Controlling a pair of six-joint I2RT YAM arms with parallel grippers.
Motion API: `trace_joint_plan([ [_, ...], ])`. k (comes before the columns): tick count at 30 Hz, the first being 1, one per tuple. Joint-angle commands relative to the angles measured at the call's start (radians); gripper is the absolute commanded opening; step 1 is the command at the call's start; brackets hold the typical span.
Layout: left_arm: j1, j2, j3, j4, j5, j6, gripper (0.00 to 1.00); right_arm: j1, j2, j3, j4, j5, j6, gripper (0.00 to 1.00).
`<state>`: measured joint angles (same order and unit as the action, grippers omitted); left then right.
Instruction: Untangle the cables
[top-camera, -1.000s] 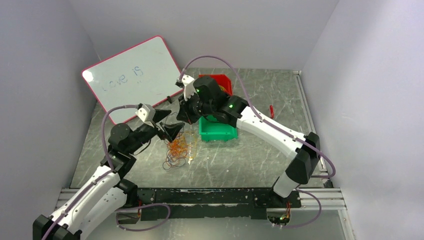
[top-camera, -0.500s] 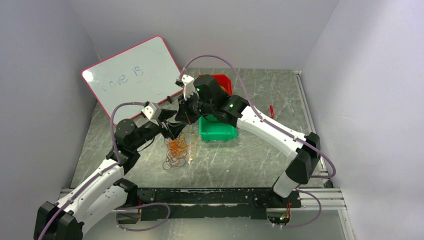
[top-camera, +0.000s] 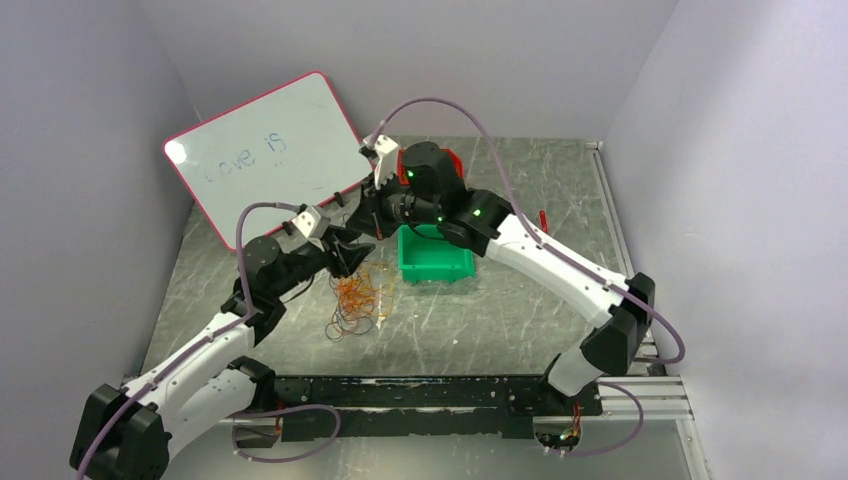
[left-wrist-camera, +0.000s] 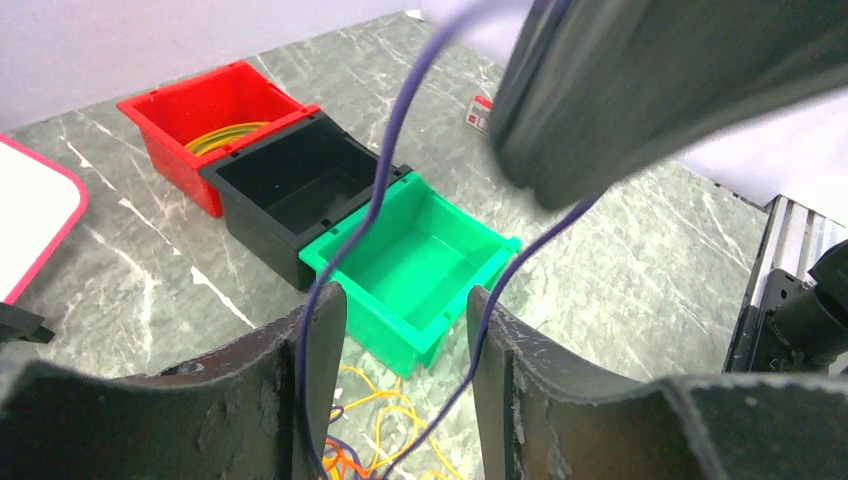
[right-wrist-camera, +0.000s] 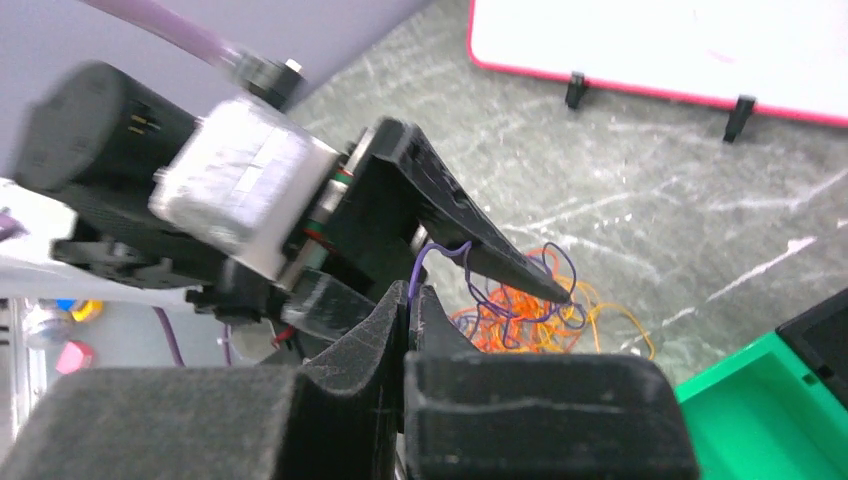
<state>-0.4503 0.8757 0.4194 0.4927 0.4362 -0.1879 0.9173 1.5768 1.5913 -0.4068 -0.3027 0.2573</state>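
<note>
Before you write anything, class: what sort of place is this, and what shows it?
Most likely a robotics lab test cell: a left arm and right arm bolted to a walled-in table, coloured bins, and a small tangle of cables set out between them.

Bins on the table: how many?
3, in a row: red bin at the far end, black bin in the middle, green bin nearest the wire tangle. Others may be hidden.
</note>
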Motion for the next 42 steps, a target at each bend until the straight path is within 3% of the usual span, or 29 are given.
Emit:
trace_joint_plan([
  [1, -0.001, 0.004, -0.020, 0.072, 0.019, -0.011, 0.52, -0.004, -0.074, 0.015, 0.084, 0.009, 0.023, 0.00],
  [11, 0.000, 0.017, -0.047, 0.080, 0.004, -0.027, 0.34, -0.004, -0.136, 0.032, 0.154, 0.056, 0.023, 0.00],
  [27, -0.001, 0.025, -0.088, 0.084, -0.016, -0.031, 0.26, -0.004, -0.192, 0.105, 0.266, 0.148, -0.021, 0.00],
  [42, 0.000, 0.135, -0.154, 0.182, -0.016, -0.045, 0.22, -0.003, -0.195, 0.196, 0.314, 0.210, -0.072, 0.00],
])
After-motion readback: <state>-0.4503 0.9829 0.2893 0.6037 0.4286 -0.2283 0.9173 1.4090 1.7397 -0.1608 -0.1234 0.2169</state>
